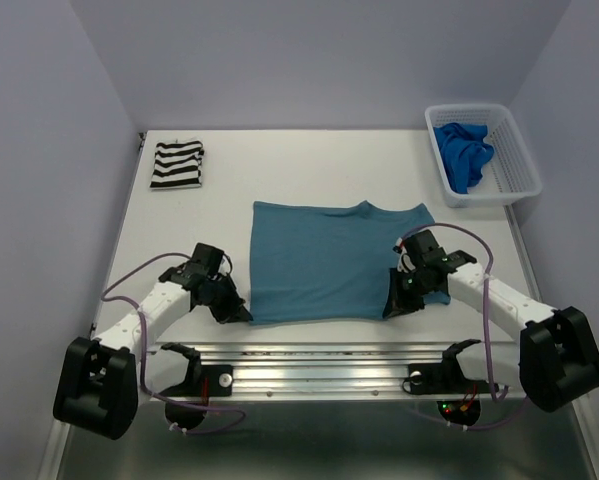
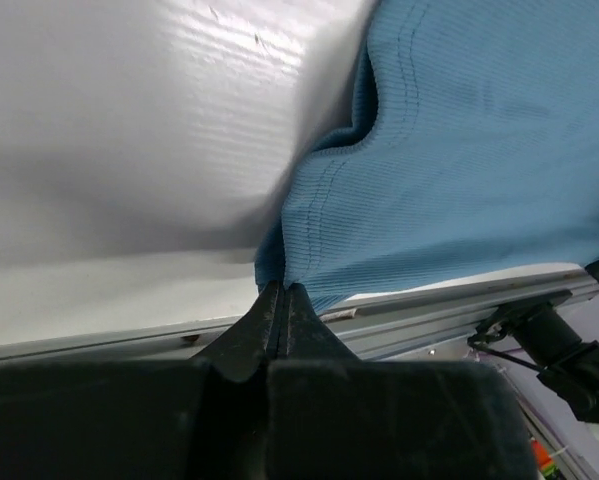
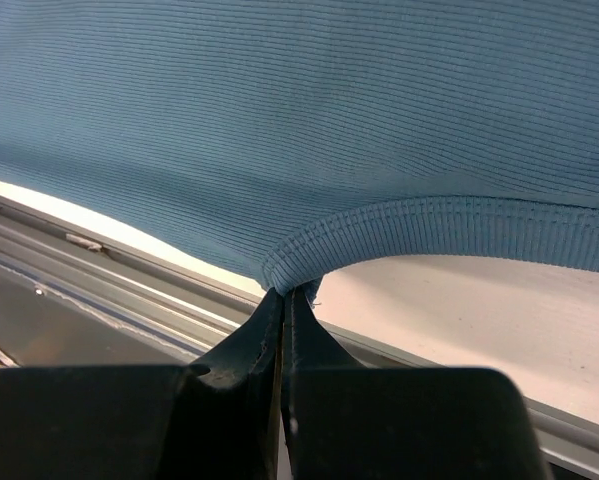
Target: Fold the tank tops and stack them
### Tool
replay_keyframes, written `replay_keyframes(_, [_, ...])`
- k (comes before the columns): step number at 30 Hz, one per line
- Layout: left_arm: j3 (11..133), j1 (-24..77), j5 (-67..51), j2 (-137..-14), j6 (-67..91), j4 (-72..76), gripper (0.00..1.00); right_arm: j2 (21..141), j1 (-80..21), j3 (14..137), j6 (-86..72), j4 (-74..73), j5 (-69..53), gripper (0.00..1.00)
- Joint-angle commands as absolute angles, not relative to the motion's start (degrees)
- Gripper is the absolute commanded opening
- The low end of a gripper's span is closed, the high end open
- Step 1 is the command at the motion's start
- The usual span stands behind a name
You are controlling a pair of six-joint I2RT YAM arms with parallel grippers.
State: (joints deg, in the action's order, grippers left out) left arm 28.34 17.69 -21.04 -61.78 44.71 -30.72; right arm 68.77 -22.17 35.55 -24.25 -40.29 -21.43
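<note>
The teal tank top [image 1: 334, 260] lies spread flat in the middle of the table [image 1: 229, 180], and its near edge runs close to the table's near edge. A small dip shows in its far edge.

The left gripper [image 1: 241, 312] sits low at the table's near edge, on the top's near left corner. In the left wrist view its jaws are pressed together with a pinch of the ribbed teal cloth [image 2: 459, 180] between the tips [image 2: 281, 292]. The cloth rises from the table there in a small fold.

The right gripper [image 1: 394, 305] sits at the table's near edge on the near right corner of the same top. In the right wrist view its jaws are closed tight [image 3: 284, 295] on the stitched hem [image 3: 299, 120], which is lifted a little off the table at that spot.

A metal rail [image 1: 319, 360] runs along the table's near edge, just below both grippers.

The striped tank top [image 1: 177, 165] lies folded at the table's far left corner. A white basket [image 1: 514, 170] stands at the table's far right corner, and the royal blue tank top [image 1: 462, 152] lies bunched inside it.
</note>
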Motion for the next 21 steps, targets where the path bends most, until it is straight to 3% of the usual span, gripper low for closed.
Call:
replay_keyframes(1, [27.2,19.9,-23.0,-58.0,46.7,-31.3,0.00,66.9,-22.1,37.0,-25.4,-42.4,-20.2,0.01])
replay_keyframes(5, [27.2,23.1,-25.3,-54.9,49.0,-32.0,0.00,66.4,-22.1,36.7,-27.3,-43.0,-20.8,0.06])
replay_keyframes(6, [27.2,24.5,-25.9,-54.4,49.4,-32.3,0.06,66.4,-22.1,36.7,-28.2,-43.4,-19.5,0.14])
replay_keyframes(7, [27.2,25.1,-26.3,-54.3,49.6,-32.4,0.16,66.3,-22.1,36.7,-28.7,-43.7,-18.8,0.28])
replay_keyframes(8, [27.2,25.6,-26.5,-54.5,49.7,-32.7,0.27,66.3,-22.1,36.9,-29.1,-43.9,-17.6,0.64])
replay_keyframes(9, [27.9,26.5,-27.2,-55.1,49.7,-33.6,0.43,66.2,-22.1,37.3,-29.2,-44.8,-15.5,0.67])
replay_keyframes(11, [29.4,27.4,-27.4,-55.7,49.1,-35.1,0.60,65.7,-22.1,38.4,-28.2,-45.7,-14.7,0.71])
replay_keyframes(12, [30.3,27.9,-26.3,-56.1,49.0,-37.1,0.81,64.5,-22.1,39.9,-27.2,-46.1,-14.1,0.80])
replay_keyframes(13, [32.8,28.4,-25.1,-56.2,48.3,-38.0,0.94,63.7,-22.1,40.7,-26.4,-46.1,-12.9,1.00])
replay_keyframes(14, [34.4,28.5,-23.7,-56.4,48.0,-39.2,0.99,62.9,-22.1,41.7,-25.8,-45.9,-12.5,1.00])
replay_keyframes(18, [43.9,28.5,-9.6,-62.2,44.8,-44.6,0.99,59.7,-22.1,45.3,-24.3,-40.9,-10.5,1.00])
replay_keyframes(21, [52.5,28.3,-2.0,-68.4,44.3,-38.2,0.99,62.1,-22.1,47.3,-24.5,-32.4,-5.0,1.00])
